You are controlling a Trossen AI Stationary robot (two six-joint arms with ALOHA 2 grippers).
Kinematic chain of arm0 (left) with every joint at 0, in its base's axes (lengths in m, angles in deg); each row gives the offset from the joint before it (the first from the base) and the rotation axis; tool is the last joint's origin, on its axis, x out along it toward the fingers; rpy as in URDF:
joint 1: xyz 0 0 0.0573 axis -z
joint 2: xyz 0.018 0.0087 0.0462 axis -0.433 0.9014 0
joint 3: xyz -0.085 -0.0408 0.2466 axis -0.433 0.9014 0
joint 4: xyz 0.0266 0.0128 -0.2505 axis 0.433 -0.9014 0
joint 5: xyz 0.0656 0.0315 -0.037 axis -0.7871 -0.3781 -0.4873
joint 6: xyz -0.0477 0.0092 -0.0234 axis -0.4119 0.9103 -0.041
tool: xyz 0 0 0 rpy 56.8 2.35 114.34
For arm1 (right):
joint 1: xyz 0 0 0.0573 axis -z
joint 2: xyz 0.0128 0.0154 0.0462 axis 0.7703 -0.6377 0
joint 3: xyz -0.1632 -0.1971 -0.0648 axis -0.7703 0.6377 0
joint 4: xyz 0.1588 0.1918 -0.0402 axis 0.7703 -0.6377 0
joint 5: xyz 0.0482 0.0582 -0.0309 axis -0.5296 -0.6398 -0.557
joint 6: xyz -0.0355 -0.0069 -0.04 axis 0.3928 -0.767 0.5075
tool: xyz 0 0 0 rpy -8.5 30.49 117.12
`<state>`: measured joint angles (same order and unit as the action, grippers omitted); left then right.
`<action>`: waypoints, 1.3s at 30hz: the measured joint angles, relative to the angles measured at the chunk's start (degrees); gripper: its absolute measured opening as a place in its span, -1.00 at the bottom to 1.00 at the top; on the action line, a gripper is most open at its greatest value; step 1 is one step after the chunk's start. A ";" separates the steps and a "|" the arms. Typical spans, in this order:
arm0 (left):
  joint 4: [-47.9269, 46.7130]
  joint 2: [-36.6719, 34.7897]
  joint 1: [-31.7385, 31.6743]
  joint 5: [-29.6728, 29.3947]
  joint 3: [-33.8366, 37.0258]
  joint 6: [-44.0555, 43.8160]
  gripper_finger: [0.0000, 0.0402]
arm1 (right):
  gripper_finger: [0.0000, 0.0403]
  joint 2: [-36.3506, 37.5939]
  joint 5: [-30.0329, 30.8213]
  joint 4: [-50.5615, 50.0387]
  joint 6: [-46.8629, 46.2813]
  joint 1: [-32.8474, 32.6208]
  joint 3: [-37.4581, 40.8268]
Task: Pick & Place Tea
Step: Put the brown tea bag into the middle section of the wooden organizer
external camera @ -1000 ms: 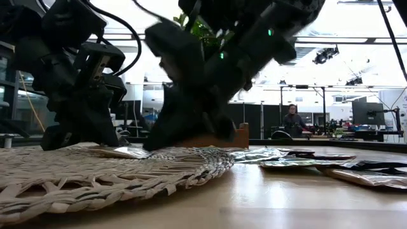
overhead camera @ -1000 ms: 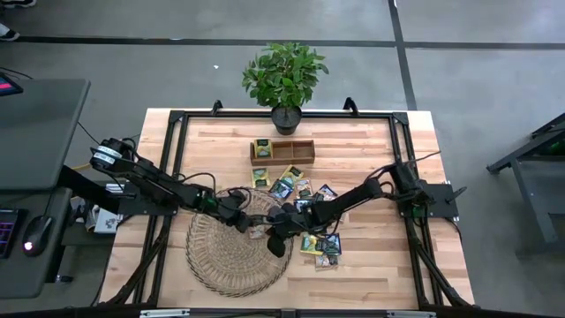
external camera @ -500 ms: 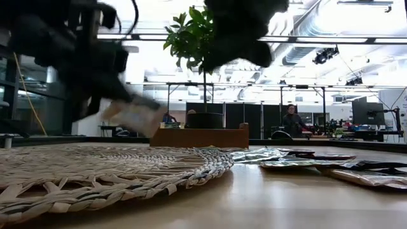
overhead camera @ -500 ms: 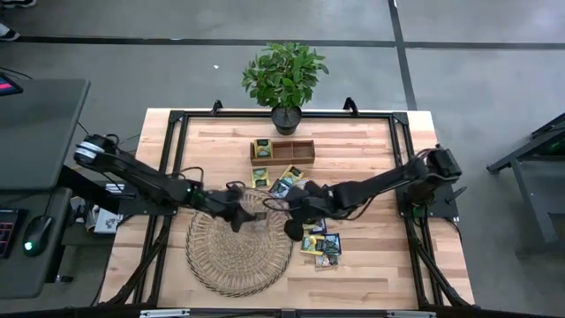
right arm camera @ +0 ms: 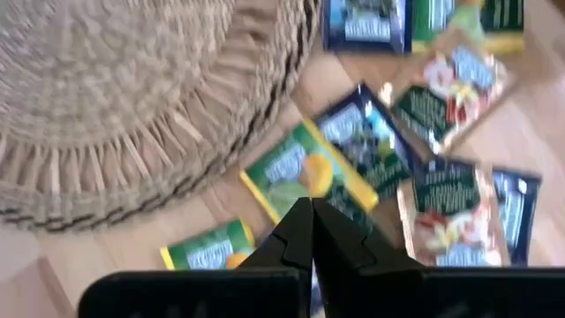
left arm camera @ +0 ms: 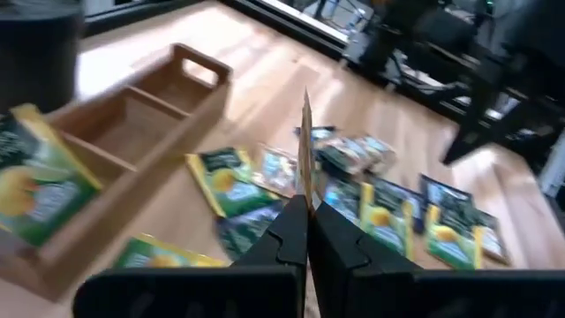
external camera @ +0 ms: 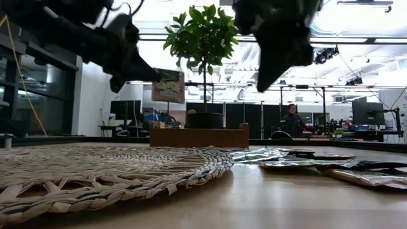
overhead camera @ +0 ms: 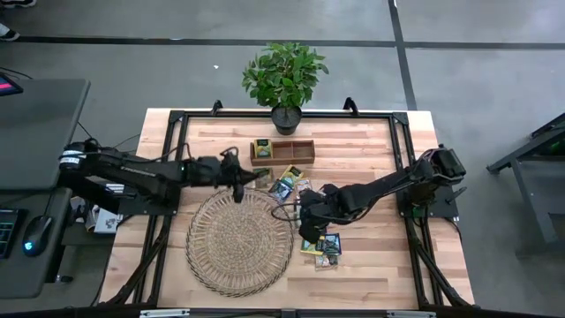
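**Left claw holds one tea packet up in the air**

The big wooden table holds everything. A round wicker mat lies on it, just under and in front of the left claw. The right claw hangs just beside the mat's edge, on the side away from the left arm.

The small wooden tray sits just past the left claw, near the potted plant. One yellow-green packet stands in its end part, on the side nearest the left arm. In the low view the tray's inside is hidden by its wall.

The left claw is pinched tight on a tea packet. The packet is lifted off the table, pale with some green on it. From the wrist camera you see it only as a thin edge, so its front cannot be read there.

The right claw is squeezed shut with nothing in it. It floats right above the pile of tea packets, which lie flat on the table under and beside it. More packets lie between the two claws. Some are yellow-green, some dark. The right arm covers part of the pile, so the packets cannot all be counted. The wrist pictures are smeary, so the words on the packets are hard to make out.
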<state>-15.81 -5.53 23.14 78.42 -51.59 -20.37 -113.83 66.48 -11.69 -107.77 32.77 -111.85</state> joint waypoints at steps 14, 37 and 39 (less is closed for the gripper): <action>-1.58 8.55 -18.42 19.27 -10.01 12.23 -1.00 | -1.00 8.11 -1.15 3.59 -6.04 -2.82 13.62; -6.21 30.27 -24.75 21.83 -27.80 19.50 -1.00 | -1.00 33.33 4.49 16.70 -10.79 -2.66 37.14; -7.70 30.40 -25.85 21.64 -27.82 18.21 -1.00 | -1.00 33.33 4.60 16.66 -10.46 -2.66 37.14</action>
<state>-23.51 24.87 -2.71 100.06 -79.41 -2.15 -80.50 71.08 4.97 -118.23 30.11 -74.71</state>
